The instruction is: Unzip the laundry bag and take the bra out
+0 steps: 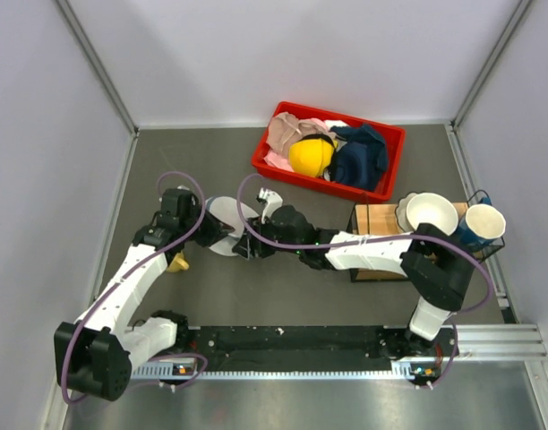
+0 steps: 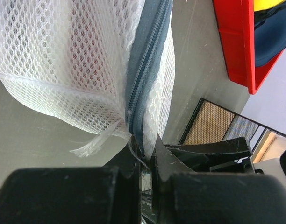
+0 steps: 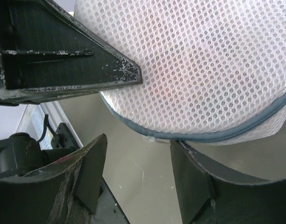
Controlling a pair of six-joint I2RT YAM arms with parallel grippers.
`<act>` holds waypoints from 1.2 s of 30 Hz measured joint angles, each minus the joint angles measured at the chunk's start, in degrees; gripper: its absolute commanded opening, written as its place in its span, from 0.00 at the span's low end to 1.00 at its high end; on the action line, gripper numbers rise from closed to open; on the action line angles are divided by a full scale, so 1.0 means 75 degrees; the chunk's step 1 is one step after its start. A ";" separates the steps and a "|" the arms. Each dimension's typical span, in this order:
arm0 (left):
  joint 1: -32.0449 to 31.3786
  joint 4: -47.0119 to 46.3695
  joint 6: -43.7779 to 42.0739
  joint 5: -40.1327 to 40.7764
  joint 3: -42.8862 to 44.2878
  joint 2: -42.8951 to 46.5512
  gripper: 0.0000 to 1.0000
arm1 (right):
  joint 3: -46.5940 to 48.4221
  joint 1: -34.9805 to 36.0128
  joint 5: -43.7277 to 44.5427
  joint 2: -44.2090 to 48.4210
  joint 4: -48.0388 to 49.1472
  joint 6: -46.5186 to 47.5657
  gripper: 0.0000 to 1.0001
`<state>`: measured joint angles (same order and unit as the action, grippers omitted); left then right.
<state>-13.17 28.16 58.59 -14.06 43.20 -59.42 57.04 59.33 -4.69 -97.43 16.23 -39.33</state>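
Note:
The laundry bag (image 1: 223, 218) hangs above the grey table between my two grippers, a white mesh ball (image 2: 63, 60) with a grey-blue zipper (image 2: 145, 70) round its middle. My left gripper (image 2: 145, 142) is shut on the zipper seam at the bag's near edge, and it reaches the bag from the left (image 1: 208, 229). My right gripper (image 3: 138, 158) stands open just under the bag (image 3: 203, 65). Its right finger (image 3: 189, 177) touches the zipper seam (image 3: 218, 135), and a small white tab (image 3: 150, 138) hangs between the jaws. The bra is hidden inside; only a faint reddish tint shows through the mesh.
A red bin (image 1: 328, 152) with clothes and a yellow item stands at the back. To the right are a wooden block (image 1: 381, 228), a white bowl (image 1: 431, 213), a blue mug (image 1: 483, 222) and a wire basket (image 2: 218, 126). A small yellow object (image 1: 177, 262) lies by the left arm.

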 measured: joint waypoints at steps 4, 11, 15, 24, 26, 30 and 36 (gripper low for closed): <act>0.0000 -0.0009 0.0003 0.0000 0.0003 0.0000 0.00 | 0.0061 0.0000 0.0096 -0.0166 0.0189 -0.0102 0.51; 0.0000 -0.0015 0.0003 0.0000 0.0000 0.0000 0.00 | 0.0064 0.0000 0.0303 -0.0291 0.0221 -0.0178 0.26; 0.0000 -0.0047 0.0003 0.0000 0.0000 0.0000 0.00 | 0.0044 0.0000 0.0557 -0.0291 0.0291 -0.0175 0.00; 0.0000 -0.0038 -0.0026 -0.0087 0.0064 -0.0032 0.00 | -0.0586 -0.0050 0.0906 0.0210 0.0379 0.0117 0.00; 0.0000 0.0009 -0.0047 -0.0178 0.0143 -0.0067 0.00 | -0.0793 -0.0070 0.0985 0.0411 0.0353 0.0289 0.00; -0.0032 0.0050 -0.0160 -0.0530 0.0280 -0.0157 0.00 | -0.1224 -0.0093 0.1096 0.0973 0.0207 0.0717 0.00; -0.0082 0.0064 -0.0498 -0.1565 0.0749 -0.0804 0.00 | -0.1644 -0.0093 0.1072 0.2119 -0.0609 0.1352 0.00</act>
<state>-13.78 28.64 54.85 -25.80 48.82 -65.45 44.71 58.63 3.36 -81.54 11.66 -29.19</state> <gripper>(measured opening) 0.073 0.008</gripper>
